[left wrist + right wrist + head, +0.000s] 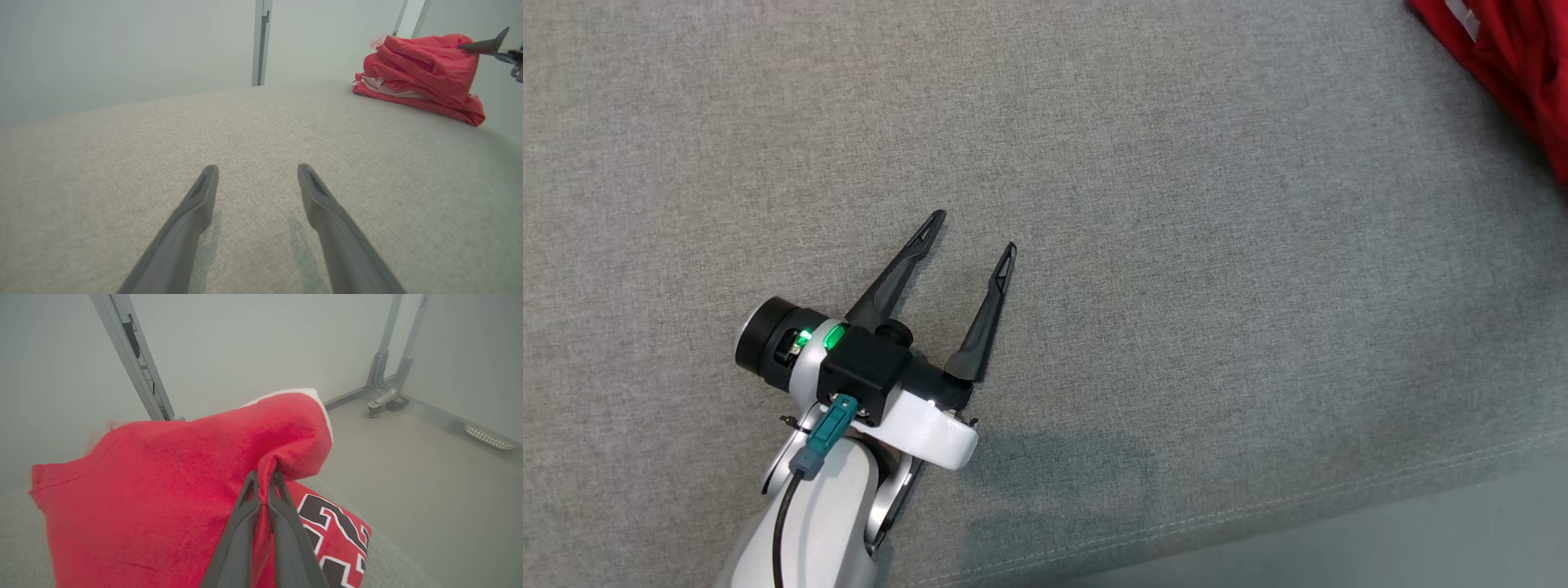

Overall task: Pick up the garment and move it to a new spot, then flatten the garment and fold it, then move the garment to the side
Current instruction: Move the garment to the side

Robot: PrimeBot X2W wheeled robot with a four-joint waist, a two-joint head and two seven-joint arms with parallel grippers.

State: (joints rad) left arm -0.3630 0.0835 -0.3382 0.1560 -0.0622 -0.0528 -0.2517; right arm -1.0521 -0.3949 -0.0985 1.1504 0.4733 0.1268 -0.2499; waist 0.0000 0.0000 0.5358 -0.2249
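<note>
Left gripper: jaws spread wide, nothing between them; low over the cushion at about 7 o'clock in the head view, fingers aimed toward 1 o'clock.
Right gripper: jaws pinched together on a fold of the garment, cloth bunched at the tips.
Garment: red, white trim, black-and-white lettering; crumpled heap near the cushion's edge, at 2 o'clock in the head view, well apart from the left gripper; top fold raised, the rest lying on the cushion.
Cushion: grey woven fabric, stitched seam toward 5 o'clock.
Backdrop: pale wall, grey metal post.
</note>
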